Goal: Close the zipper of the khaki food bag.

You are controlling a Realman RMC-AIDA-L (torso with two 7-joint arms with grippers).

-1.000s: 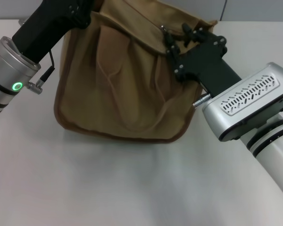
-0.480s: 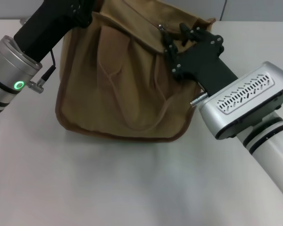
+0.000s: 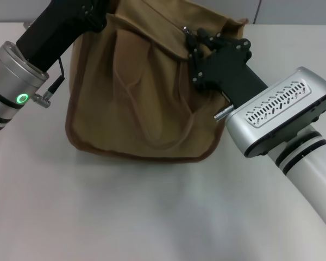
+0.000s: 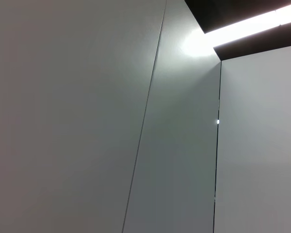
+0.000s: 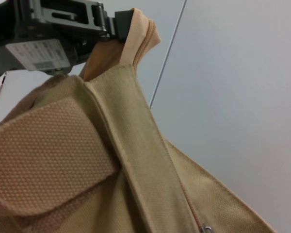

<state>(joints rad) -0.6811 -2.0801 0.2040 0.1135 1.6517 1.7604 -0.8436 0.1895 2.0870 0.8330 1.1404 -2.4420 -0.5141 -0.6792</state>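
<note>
R hand (image 3: 198,39) is shifted leftward along zipper (image 5: 194,213), by slider, grip unclear; bag (image 3: 136,92) end is clamped by L hand (image 5: 114,22).

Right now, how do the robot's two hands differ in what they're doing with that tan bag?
The left hand grips the bag's far upper corner, pinching a fold of fabric and holding it up. The right hand sits lower, at the khaki food bag's top flap near the small silver slider of the zipper; whether it grips anything is unclear. Both are black and touch the bag's top.
</note>
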